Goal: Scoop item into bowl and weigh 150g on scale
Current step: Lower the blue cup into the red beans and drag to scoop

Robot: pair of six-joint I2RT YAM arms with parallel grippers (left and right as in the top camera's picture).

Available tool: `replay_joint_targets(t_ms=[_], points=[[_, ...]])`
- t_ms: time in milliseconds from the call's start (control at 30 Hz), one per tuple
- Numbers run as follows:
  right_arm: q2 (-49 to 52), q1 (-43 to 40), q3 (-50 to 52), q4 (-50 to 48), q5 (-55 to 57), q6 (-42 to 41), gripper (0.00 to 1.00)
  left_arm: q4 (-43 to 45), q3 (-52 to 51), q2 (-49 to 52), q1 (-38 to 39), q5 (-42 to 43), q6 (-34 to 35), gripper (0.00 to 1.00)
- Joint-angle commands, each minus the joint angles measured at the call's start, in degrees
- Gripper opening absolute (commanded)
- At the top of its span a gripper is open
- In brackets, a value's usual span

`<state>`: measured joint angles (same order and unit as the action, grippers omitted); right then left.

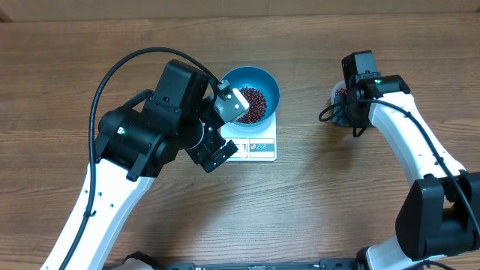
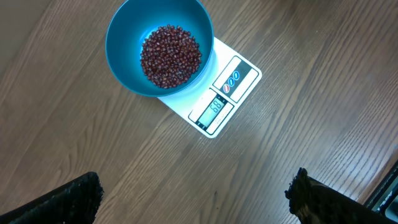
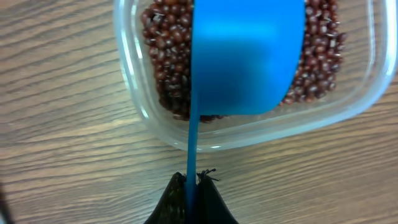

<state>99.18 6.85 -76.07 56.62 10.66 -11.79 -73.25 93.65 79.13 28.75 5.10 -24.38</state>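
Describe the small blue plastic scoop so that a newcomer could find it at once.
On the wooden table, look to the robot's right side for the clear plastic tub of red-brown beans. Over it is the scoop, its thin handle pinched by the right gripper; unlike the round blue bowl, it has a handle.

Fingers (image 3: 171,205) pinch the blue scoop (image 3: 249,56) by its thin handle; beans (image 3: 168,68) lie in the clear tub (image 3: 261,130) beneath.

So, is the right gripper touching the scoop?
Touching. The right wrist view shows the right gripper shut on the thin handle of the scoop, with its fingers pressed against both sides.
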Motion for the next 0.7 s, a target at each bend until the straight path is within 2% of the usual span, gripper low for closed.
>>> replay_joint_targets(t_ms=[0, 333, 667], points=[[0.6, 0.4, -1.2, -0.9, -5.0, 0.3, 0.04, 0.0, 1.1, -0.4, -0.2, -0.2, 0.0, 1.0], [0.6, 0.2, -1.2, -1.2, -11.0, -0.3, 0.04, 0.0, 1.1, -0.4, -0.2, -0.2, 0.0, 1.0], [0.6, 0.2, -1.2, -0.8, -12.2, -3.3, 0.04, 0.0, 1.1, -0.4, -0.2, -0.2, 0.0, 0.99]])
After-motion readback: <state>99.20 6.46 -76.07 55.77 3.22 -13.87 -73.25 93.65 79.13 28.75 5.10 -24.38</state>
